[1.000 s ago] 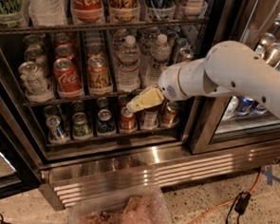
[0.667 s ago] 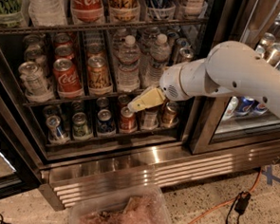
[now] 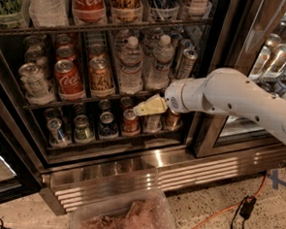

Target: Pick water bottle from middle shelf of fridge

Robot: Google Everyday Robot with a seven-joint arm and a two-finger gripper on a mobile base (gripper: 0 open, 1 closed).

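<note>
Shows the pincer [image 3: 138,110] at the front rail of the middle shelf [image 3: 76,100] in the fridge [image 3: 129,180], grip state impossible to tell, just below and right of the water bottle [image 3: 131,67] standing upright on that shelf between an orange can [image 3: 101,77] and a second bottle [image 3: 161,64].

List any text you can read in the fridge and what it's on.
"Coca-Cola": red-labelled drink on the top shelf.
"Coca-Cola": red can on the middle shelf.
Labels on the water bottle and neighbouring cans: too blurred to read.
Gripper, just under the middle shelf's front rail, below the water bottle: no text.
</note>
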